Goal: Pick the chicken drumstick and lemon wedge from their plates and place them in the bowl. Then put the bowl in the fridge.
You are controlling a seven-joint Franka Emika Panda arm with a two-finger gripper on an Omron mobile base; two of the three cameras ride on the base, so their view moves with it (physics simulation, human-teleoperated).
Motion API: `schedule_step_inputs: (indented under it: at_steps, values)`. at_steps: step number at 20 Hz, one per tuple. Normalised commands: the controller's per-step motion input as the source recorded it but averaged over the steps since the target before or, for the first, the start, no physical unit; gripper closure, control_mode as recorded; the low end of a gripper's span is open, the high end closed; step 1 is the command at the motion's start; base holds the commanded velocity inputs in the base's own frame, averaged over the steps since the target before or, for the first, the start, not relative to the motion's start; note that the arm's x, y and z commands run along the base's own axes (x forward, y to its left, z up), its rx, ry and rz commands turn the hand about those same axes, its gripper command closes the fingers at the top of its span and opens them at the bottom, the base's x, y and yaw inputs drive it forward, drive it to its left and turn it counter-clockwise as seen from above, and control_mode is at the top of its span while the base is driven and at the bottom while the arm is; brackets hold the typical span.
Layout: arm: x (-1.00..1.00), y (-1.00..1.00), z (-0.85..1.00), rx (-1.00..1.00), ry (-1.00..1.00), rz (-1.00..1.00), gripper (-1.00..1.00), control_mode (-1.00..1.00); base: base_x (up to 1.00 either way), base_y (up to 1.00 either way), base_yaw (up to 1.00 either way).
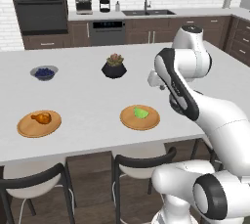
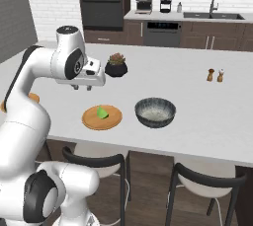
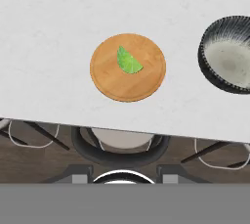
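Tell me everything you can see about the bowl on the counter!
The bowl is round and shallow, with a dark, finely ribbed outer wall and rim and a pale grey inside. It looks empty and sits upright on the white counter, near the front edge, beside the plate that holds the lemon wedge, with a gap between them. Nothing touches it but the counter.

I see the lemon wedge [image 2: 102, 113] on its plate [image 2: 102, 118], the bowl [image 2: 155, 112] at its 3 o'clock, gripper [image 2: 83, 88] hanging above the surface [image 2: 197, 111].
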Motion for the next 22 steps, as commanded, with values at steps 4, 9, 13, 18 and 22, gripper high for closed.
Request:
schedule_step_inputs:
  at_steps: [4,9,13,18,22]
  values:
    - [-0.17,0.0,0.0,0.0,-0.01,0.0,-1.0,-1.0,0.0,0.0,0.0]
    - [-0.29,0.09,-0.34,0.01,-0.04,0.01,-1.0,-1.0,0.0,0.0,0.0]
    - [0.31,0.0,-0.61,-0.01,0.13,0.13,-1.0,-1.0,0.0,0.0,0.0]
    - [0.67,0.03,-0.39,0.0,0.26,0.16,-1.0,-1.0,0.0,0.0,0.0]
    - [0.75,0.07,-0.2,-0.05,0.3,0.13,-1.0,-1.0,0.0,0.0,0.0]
